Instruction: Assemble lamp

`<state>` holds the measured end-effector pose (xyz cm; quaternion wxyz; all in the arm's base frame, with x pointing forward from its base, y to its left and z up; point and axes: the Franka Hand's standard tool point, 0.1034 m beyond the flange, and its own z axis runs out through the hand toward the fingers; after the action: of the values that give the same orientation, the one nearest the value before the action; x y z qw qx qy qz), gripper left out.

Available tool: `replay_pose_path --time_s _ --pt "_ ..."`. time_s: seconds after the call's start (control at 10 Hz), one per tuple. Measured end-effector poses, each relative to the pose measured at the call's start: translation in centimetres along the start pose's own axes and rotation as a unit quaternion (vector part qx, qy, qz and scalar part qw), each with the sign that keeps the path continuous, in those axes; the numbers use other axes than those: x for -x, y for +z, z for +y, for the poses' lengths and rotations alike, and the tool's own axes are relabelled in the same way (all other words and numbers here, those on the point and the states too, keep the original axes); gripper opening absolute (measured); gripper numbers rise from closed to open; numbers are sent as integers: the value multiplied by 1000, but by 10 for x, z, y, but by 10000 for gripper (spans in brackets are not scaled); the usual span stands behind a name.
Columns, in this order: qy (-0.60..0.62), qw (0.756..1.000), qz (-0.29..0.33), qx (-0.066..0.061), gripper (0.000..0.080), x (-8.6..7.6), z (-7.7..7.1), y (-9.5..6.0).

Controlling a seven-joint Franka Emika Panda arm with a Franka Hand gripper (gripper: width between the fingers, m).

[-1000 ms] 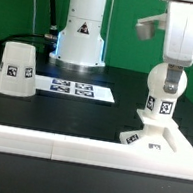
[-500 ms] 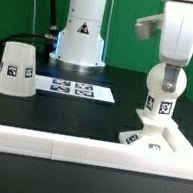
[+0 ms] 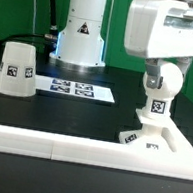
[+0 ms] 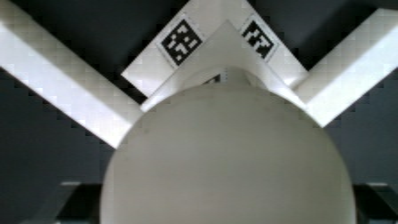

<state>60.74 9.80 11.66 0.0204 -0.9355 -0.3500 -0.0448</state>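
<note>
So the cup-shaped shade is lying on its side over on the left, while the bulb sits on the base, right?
Not quite: the exterior view shows the shade standing upright on its wide rim, not on its side. It is on that view's left, and the bulb does sit on the base.

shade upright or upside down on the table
Upright. The shade sits at the exterior view's left with its wide rim on the table and its narrow end up, apart from the bulb and base.
</note>
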Motion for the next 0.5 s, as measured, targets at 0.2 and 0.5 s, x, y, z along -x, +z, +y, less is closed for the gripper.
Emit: replay_pose_path --time_s 0.2,0.5 --pt "84 997 1 0 577 -1 2 0" --pt "163 987 2 1 577 0 3 -1"
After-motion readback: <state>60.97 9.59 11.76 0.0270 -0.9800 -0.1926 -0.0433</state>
